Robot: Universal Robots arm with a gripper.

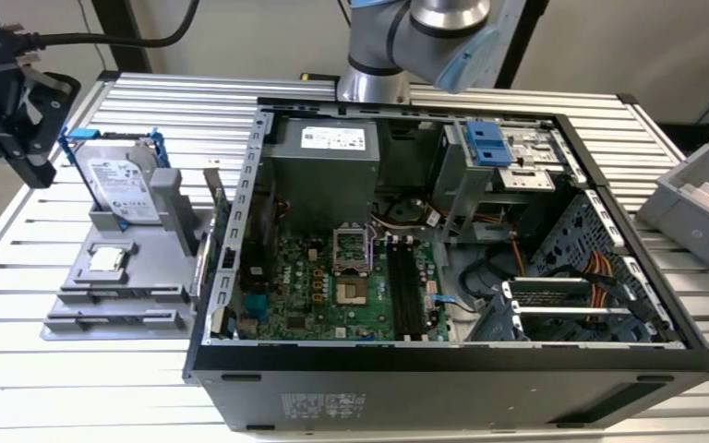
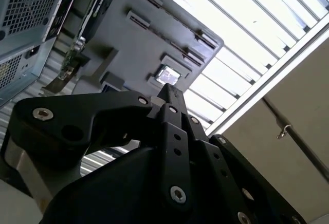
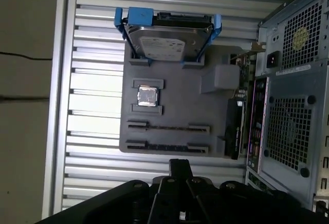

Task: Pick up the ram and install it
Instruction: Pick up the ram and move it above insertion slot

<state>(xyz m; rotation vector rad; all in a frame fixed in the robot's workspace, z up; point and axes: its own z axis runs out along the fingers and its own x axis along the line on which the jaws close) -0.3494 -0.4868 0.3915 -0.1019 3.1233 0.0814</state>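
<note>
Task barely begun: end effector (image 3: 180, 163) pinched narrow & empty over desk (image 3: 92, 80); ram (image 3: 233, 131) untouched in gray holder (image 3: 180, 108), not yet picked/installed

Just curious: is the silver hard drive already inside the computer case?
No, the hard drive stands in the gray holder beside the open case.

A ribbed silver aluminium tabletop (image 1: 108, 388) lies under bright, even light, a plain pale wall (image 1: 244, 37) behind it; a grey plastic bin (image 1: 700, 198) sits at the exterior view's right
</note>
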